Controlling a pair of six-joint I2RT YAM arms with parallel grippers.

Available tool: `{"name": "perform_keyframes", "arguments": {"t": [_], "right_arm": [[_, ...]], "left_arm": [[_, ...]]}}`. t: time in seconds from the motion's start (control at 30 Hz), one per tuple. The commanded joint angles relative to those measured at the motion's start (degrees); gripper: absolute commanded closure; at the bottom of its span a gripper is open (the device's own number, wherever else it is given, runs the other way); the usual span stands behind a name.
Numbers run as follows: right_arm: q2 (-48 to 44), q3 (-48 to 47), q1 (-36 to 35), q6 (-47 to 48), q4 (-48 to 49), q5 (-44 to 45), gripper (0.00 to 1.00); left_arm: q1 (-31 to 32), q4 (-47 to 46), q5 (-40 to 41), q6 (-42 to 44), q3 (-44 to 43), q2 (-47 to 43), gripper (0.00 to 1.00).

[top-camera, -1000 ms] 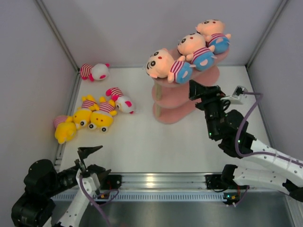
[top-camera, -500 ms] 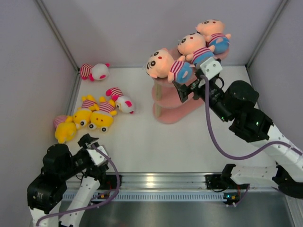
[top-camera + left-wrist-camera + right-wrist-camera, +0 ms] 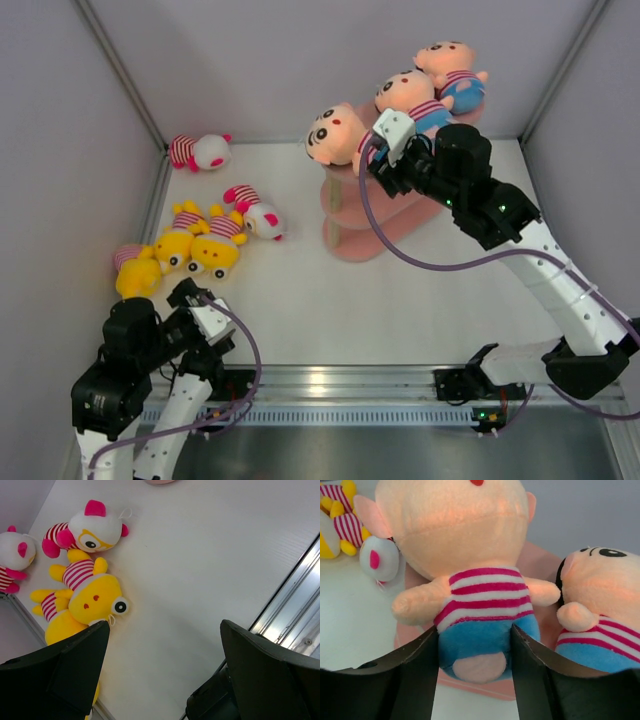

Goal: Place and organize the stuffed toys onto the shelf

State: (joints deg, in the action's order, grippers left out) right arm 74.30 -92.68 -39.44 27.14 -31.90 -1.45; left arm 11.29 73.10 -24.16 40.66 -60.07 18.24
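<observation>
Grip pressure should be held light while the peach-faced doll (image 3: pixel 480 595), clasped at its blue shorts by the right gripper (image 3: pixel 474 630) on the shelf (image 3: pixel 542 560), is squared beside the neighbouring doll (image 3: pixel 600 595); the left gripper (image 3: pixel 164 625) is seen open and empty.

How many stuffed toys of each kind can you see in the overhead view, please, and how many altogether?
Peach-faced toys: 3
White-faced toys: 2
Yellow toys: 3
Total: 8
</observation>
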Motion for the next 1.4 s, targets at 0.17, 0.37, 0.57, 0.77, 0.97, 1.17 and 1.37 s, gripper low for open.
{"name": "perform_keyframes", "arguments": {"t": [0.17,0.37,0.57,0.77,0.97,1.17,1.37], "right_arm": [[-6.27,6.63,1.65,-11.39,10.62,1.10,0.85],[-6.37,7.08,1.56,-15.62,11.60,9.26,1.00],[-7.15,9.27,1.39,-21.85,14.58,20.51,1.00],[-5.58,8.67,-1.60,-22.65,15.39,26.93,1.00],[-1.27,4.97,-4.76,-23.18,13.27,29.67,0.91],[1.46,2.68,-6.88,-26.25,11.42,31.08,0.49],[0.67,0.76,-9.86,-28.54,9.67,28.79,0.34]], "left_arm": [[-0.57,-3.32,-0.80,0.64,0.84,0.66,0.02],[-0.74,-5.95,0.69,-1.29,2.15,0.66,0.02],[-0.83,-7.36,2.37,-1.55,3.21,0.92,0.02],[-1.01,-7.54,1.93,-1.55,3.38,0.92,0.02],[-1.09,-7.71,2.01,-1.47,3.74,0.75,0.02],[-1.09,-7.54,2.45,-1.38,4.17,0.48,0.02],[-1.09,-7.80,2.63,-1.29,4.70,0.39,0.02]]}}
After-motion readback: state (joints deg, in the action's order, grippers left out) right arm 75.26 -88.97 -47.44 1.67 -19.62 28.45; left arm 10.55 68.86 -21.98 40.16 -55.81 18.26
